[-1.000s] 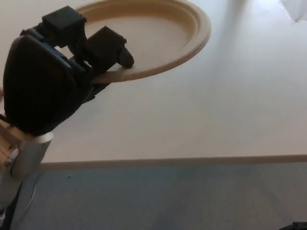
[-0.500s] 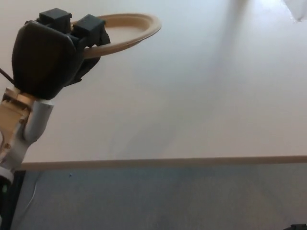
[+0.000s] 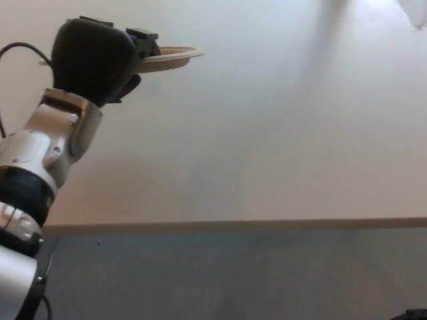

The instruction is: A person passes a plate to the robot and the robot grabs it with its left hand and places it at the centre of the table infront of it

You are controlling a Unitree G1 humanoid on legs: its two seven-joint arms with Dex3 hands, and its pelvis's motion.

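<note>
Left robot hand (image 3: 93, 60): upper left of the head view, black, seen from the back; closed on the near edge of the plate, fingers on top of the rim.
Plate (image 3: 170, 57): tan, seen almost edge-on as a thin, shallow oval; sticks out to the right of the left robot hand, roughly level. Only its right part shows, the rest is hidden behind the hand.
Plate vs tabletop: cannot tell from this angle whether the plate touches the surface or hangs just above it.
Tabletop (image 3: 267, 147): pale cream, fills most of the view; front edge runs straight across the lower part of the picture.
Left arm (image 3: 40, 160): silver and white segments with a tan wrist joint, rising from the lower left corner to the hand; a thin black cable loops beside it at the far left.
Floor (image 3: 233, 280): grey-blue carpet below the tabletop edge.
Right robot hand: only a small black tip in view, at the bottom right corner.
</note>
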